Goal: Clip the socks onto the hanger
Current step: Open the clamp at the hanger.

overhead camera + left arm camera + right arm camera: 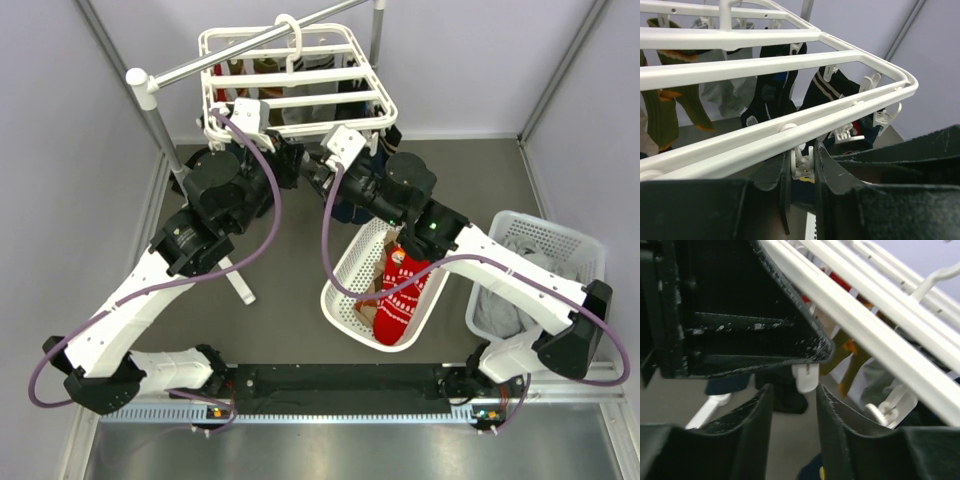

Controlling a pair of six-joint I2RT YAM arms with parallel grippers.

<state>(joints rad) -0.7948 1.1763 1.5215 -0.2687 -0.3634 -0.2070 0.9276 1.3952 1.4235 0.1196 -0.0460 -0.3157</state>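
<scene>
Top: hanger (300,78) hangs from rod (190,64) at the back, both arms reaching its near edge. Red sock (400,295) lies in white basket (340,300) on the table.
Left wrist: left fingers (832,175) nearly closed, pinching white clip (802,164) under the hanger's front bar. Dark socks (772,100) hang behind.
Right wrist: right fingers (752,425) partly apart, holding nothing; a clip end sits just above the gap.

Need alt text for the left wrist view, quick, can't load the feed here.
The left tool is pinched on a white clip that dangles under the near bar of the white hanger. Beyond the bars, green, grey and navy socks hang from other clips, with a pale wall behind.
</scene>
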